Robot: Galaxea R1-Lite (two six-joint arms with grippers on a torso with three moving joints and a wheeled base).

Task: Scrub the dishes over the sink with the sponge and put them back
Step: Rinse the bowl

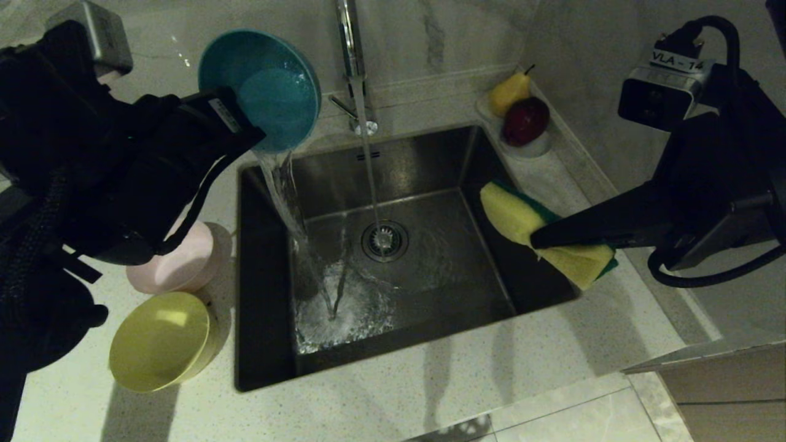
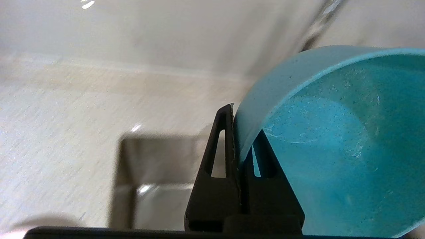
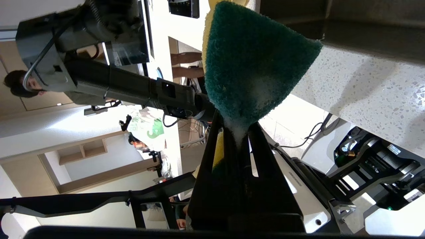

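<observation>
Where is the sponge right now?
In the head view, the sponge is clamped in the right gripper, held over the sink's right rim, below the fruit dish.

The light blue bowl (image 1: 264, 86) is tipped steeply above the sink's (image 1: 430, 178) back left corner, spilling water into the basin. The pale pink bowl (image 1: 178, 261) and yellow bowl (image 1: 161, 341) sit just left of the sink, the yellow one nearer its front. The sponge (image 1: 540, 232), yellow foam up, green face beneath, hangs over the sink's right rim.
</observation>
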